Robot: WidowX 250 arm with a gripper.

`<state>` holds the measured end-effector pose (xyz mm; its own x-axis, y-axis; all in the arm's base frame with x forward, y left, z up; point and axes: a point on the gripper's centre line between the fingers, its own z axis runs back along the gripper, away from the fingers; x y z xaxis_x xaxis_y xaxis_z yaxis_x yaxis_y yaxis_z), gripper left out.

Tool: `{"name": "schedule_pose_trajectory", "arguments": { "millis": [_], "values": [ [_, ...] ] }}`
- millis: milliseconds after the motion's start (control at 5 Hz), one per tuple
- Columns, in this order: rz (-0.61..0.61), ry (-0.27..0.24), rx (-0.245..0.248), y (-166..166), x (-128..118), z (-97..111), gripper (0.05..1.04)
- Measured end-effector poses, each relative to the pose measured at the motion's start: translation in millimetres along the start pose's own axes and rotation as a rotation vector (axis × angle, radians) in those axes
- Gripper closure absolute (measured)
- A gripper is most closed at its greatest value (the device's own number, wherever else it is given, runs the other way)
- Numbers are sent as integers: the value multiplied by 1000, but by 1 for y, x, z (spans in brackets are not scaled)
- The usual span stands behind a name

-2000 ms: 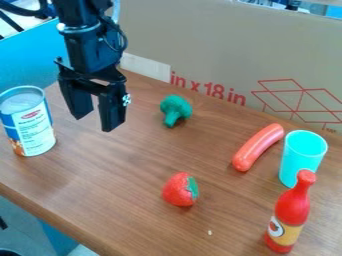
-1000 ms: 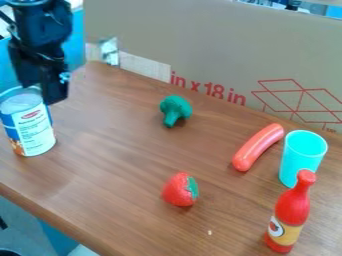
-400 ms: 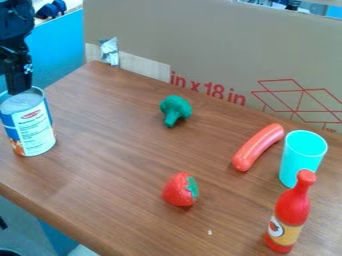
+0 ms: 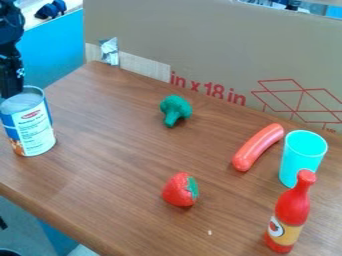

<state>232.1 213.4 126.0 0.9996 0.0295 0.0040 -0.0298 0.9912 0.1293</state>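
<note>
From here I see my gripper [image 4: 11,85] at the left edge, just by the top of the can [image 4: 32,131]; how far it is open, or whether it has hold of anything, I cannot tell. The can stands upright on the table [image 4: 123,165], its side hiding any contents, and well apart, the upright cup [image 4: 302,159] is beside the bottle [image 4: 292,212].

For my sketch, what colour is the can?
Mainly blue and white; the can shows best in the camera view.
</note>
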Motion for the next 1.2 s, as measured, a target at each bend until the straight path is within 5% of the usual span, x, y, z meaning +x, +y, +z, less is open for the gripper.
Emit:
{"name": "schedule_pose_trajectory", "arguments": {
  "millis": [200,600,1200],
  "values": [
    [33,10,-21,6,3,-14,87],
    [29,-51,-59,-9,23,-18,86],
    [-66,26,-104,-59,17,-34,84]
  ]
}}
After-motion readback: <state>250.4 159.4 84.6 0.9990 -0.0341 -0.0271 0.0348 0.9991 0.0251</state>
